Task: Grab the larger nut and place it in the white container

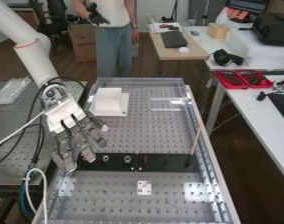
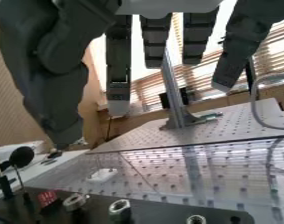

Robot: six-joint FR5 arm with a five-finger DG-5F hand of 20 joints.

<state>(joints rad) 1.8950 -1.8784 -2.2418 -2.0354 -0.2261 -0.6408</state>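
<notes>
The robot hand (image 1: 64,116) is above the left part of the counter (image 1: 152,137), its fingers extended and spread slightly apart, directed down toward the black bar (image 1: 164,162). Nothing is gripped. In the wrist view, the thumb (image 2: 43,75) hangs extended beside the fingers, with a gap between. In the high view, the fingertips overlap the left end of the bar; contact with it cannot be determined from this angle. The larger nut (image 1: 106,158) stands on the bar, just beside the fingertips as seen in the high view, and is the middle part of the row. The smaller nut (image 2: 196,220) stands to one side of it and the bearing (image 1: 127,159) to the other, each part separate from the next. Next to the bearing is a small red item (image 2: 48,198). A thin wooden stick (image 1: 196,142) rises at a slight tilt from a dark holder (image 1: 189,160) at the right end of the bar. On the near side of the bar, a small white plate with holes (image 1: 144,188) lies on the perforated surface. The white container (image 1: 109,101) is located on the far side of the bar, toward the left edge of the counter
</notes>
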